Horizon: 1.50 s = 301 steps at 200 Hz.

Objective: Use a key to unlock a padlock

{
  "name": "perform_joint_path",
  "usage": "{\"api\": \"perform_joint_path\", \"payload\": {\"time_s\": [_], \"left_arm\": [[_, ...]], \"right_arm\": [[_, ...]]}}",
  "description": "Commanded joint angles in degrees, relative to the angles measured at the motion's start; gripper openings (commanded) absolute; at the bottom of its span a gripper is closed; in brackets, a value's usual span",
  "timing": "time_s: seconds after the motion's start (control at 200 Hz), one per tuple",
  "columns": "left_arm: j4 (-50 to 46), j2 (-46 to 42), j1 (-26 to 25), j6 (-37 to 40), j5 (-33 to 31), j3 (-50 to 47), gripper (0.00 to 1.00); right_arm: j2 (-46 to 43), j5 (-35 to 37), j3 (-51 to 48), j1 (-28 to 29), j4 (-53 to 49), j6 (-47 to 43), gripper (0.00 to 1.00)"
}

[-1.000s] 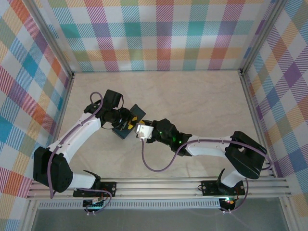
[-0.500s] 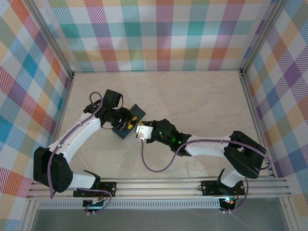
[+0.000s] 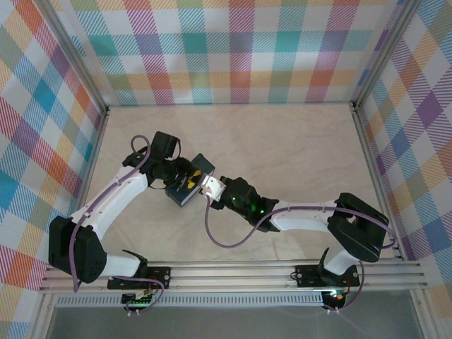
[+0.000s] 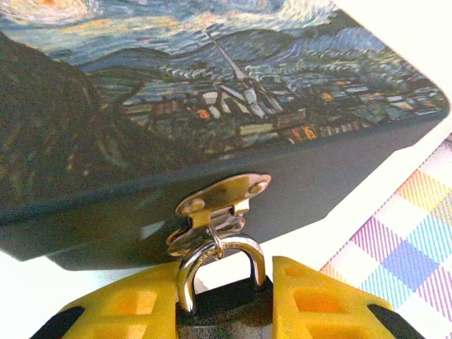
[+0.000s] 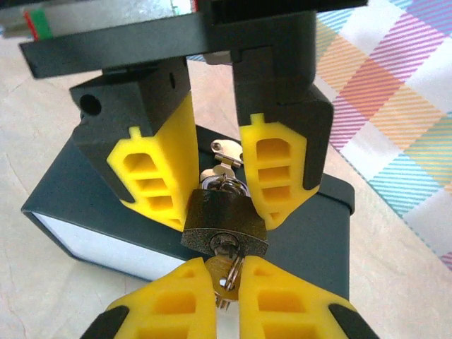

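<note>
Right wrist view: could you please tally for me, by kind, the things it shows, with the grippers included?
padlock: 1
key: 1
tin: 1
grippers: 2 (left gripper, right gripper)
Total: 5

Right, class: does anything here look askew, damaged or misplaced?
Nothing stands out. The padlock hangs from the hasp on the tin, held by the left gripper; the right gripper pinches the key in its keyhole.
</note>
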Motion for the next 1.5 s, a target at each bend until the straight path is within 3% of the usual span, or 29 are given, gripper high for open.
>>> {"api": "perform_joint_path", "payload": {"time_s": [0.0,0.49,0.995,1.265,1.5], "left_arm": [[2.44,-2.11,-0.70,-0.38,1.68,0.05,0.01],[4.18,-2.85,-1.19,-2.03,-0.06,-1.52,0.01],[-0.83,-3.17,0.26,5.19,-4.73,0.38,0.12],[-0.42,0.46,0.48,15.02,-10.53,-0.49,0.18],[-0.04,3.56,-3.03,22.00,-15.58,2.15,0.28]], "right_arm": [[0.95,3.60,0.67,1.30,4.92,9.88,0.00],[-2.46,5.54,1.92,1.43,-8.13,42.31,0.00],[-4.93,4.19,-1.54,-2.11,-15.85,47.66,0.00],[-8.21,-6.99,-9.24,-7.22,-13.11,48.28,0.00],[-12.75,-13.54,-13.05,-13.18,-21.14,46.80,0.00]]}}
